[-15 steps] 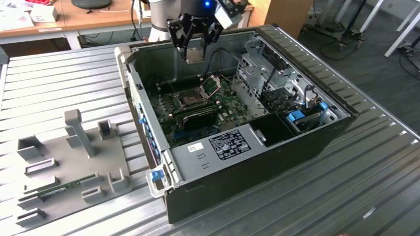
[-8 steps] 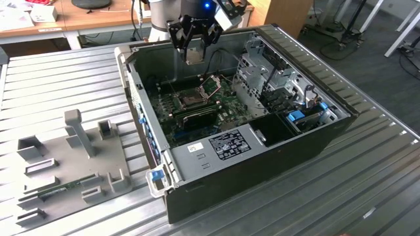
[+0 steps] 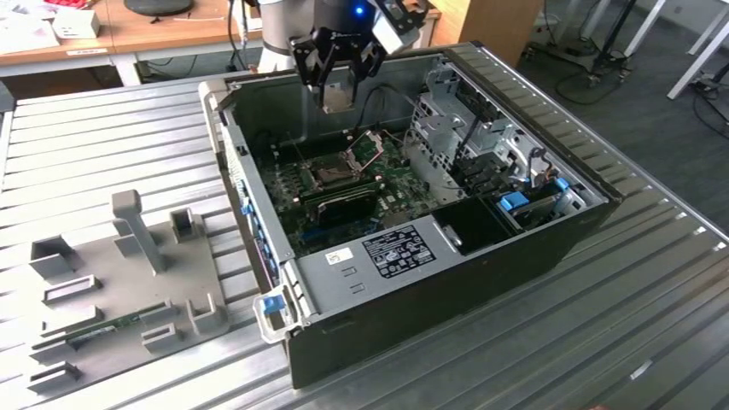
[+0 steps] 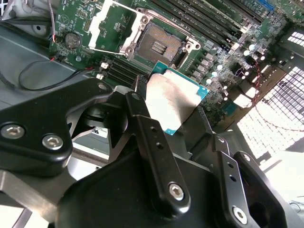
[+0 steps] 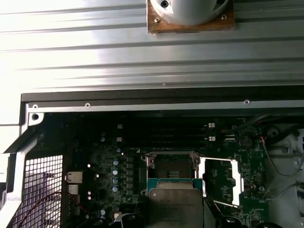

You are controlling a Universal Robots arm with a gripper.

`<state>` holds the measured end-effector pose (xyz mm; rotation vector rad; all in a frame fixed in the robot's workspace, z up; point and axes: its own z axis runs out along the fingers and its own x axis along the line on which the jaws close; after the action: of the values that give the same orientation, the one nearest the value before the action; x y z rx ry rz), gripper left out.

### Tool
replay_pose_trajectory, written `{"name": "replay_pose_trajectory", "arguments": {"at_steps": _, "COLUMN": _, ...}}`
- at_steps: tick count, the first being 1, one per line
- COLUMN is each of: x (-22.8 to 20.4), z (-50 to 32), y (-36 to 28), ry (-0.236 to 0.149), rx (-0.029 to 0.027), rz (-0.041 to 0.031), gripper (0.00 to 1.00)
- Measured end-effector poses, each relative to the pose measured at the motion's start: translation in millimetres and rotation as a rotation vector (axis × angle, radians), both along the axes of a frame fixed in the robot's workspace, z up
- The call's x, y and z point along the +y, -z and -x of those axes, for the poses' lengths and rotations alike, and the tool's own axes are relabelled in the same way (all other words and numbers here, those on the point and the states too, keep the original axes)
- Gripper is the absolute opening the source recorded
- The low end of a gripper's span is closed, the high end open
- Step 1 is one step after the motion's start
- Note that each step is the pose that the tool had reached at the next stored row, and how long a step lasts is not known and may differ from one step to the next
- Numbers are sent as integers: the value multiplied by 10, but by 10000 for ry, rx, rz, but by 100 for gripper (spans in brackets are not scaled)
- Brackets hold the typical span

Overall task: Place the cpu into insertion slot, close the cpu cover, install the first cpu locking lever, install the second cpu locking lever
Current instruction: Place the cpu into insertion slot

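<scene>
My gripper (image 3: 337, 79) hangs above the open computer case, shut on the cpu (image 3: 337, 99). The cpu (image 4: 172, 97) is a flat square chip with a dull silver top and a green edge, pinched between the two black fingers (image 4: 142, 124). The insertion slot (image 4: 159, 45) lies bare below it on the green board, some way beneath the chip. The cpu cover (image 4: 110, 24) is swung open beside the slot. In the first wrist view the cpu (image 5: 175, 205) hovers just short of the insertion slot (image 5: 171, 166), with the cpu cover (image 5: 221, 183) lying open at its side.
The black case walls (image 3: 234, 120) ring the board. Long black memory slots (image 4: 204, 21) run beside the socket, and a drive cage (image 3: 456, 128) stands at the exterior view's right. A grey fixture tray (image 3: 114, 282) sits on the slatted metal table (image 3: 638, 299).
</scene>
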<state>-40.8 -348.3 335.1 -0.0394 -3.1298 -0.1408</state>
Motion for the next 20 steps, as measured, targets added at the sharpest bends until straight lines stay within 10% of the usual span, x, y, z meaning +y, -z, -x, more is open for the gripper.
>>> {"name": "replay_pose_trajectory", "arguments": {"at_steps": 20, "x": 0, "z": 0, "y": 160, "ry": 1, "rx": 1, "rz": 1, "gripper": 54}}
